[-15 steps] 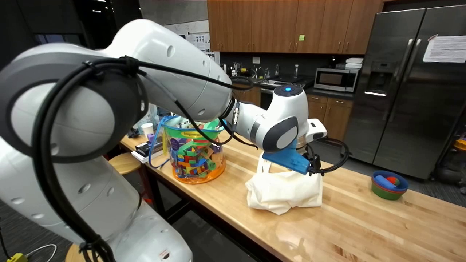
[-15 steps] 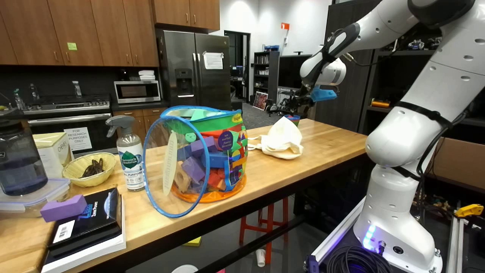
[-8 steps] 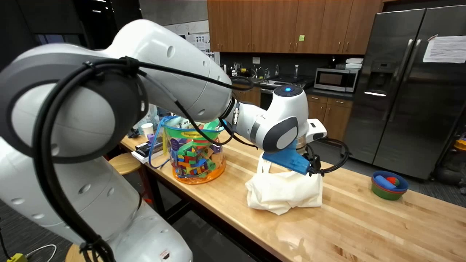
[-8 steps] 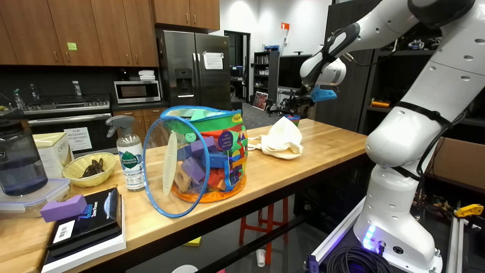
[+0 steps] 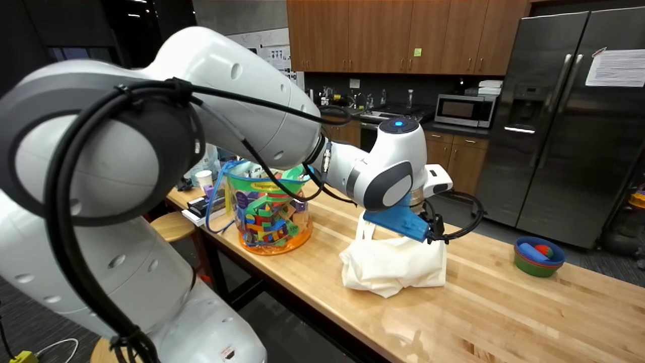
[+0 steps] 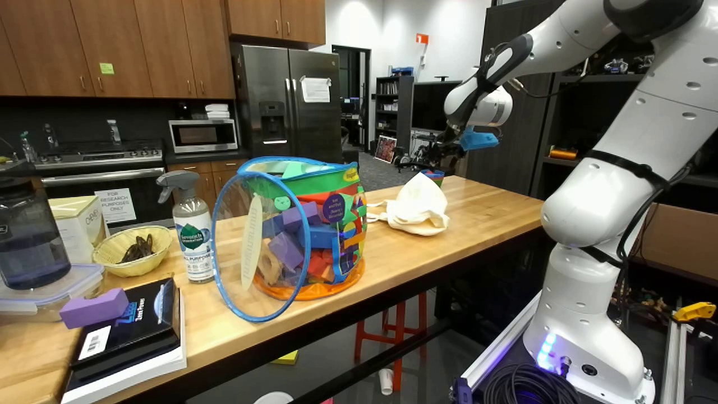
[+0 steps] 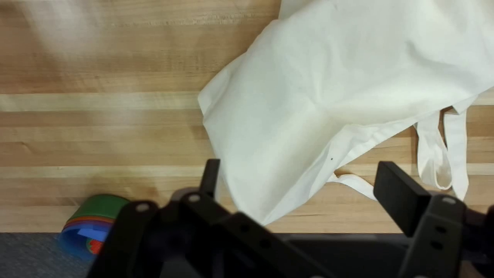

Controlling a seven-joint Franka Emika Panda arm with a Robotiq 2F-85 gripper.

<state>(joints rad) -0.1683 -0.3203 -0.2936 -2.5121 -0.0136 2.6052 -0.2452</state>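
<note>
jaws spread wide above cream cloth bag, "seventh generation" spray bottle, "for research purposes only" sign

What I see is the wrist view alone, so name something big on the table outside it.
Observer: A clear tub of colored blocks, shown in both exterior views.
Operator: Say whether it touches my white bag.
Observer: It doesn't: in an exterior view, tabletop shows between the clear tub and the white bag.
Operator: Give me something beside the clear tub.
Observer: A spray bottle stands upright there, in an exterior view.
</note>
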